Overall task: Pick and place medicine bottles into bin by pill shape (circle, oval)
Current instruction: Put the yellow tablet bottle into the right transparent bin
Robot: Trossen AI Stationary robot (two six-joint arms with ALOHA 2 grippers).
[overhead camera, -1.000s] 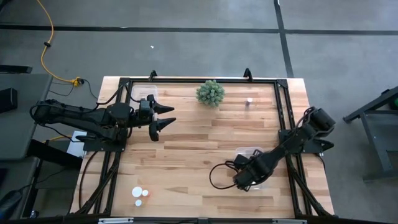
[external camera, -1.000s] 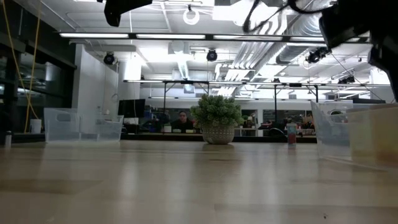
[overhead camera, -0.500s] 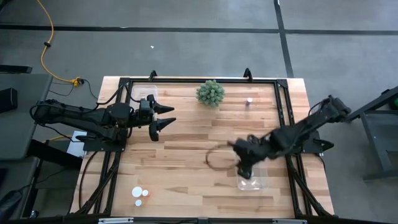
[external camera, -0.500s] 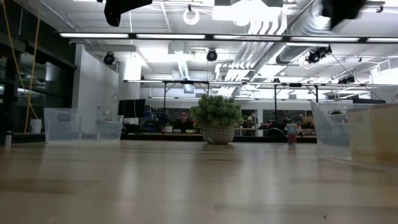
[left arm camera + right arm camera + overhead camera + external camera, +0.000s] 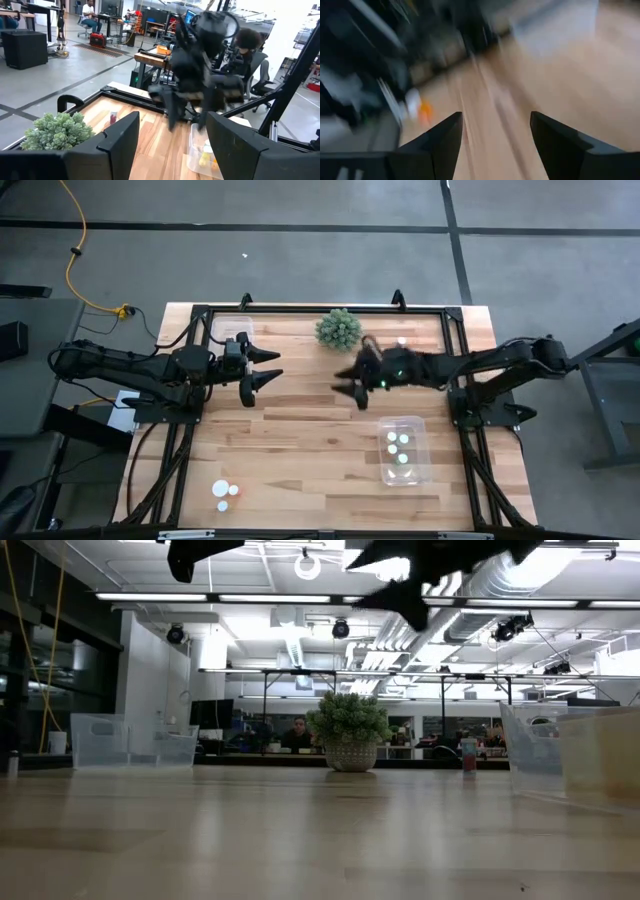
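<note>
Your right gripper (image 5: 352,383), open and empty beside the plant (image 5: 338,329), is well clear of the lone bottle (image 5: 401,343).

Both arms hover mid-table, left gripper (image 5: 262,368) and right gripper (image 5: 350,385) fingers parted, empty.

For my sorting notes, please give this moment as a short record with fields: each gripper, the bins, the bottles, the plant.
left gripper: open, empty, above the table's left part
right gripper: open, empty, near the plant
right bin: holds white-capped bottles
left bin: far left corner
loose bottles: near left edge
single bottle: far right side
plant: far middle
</note>
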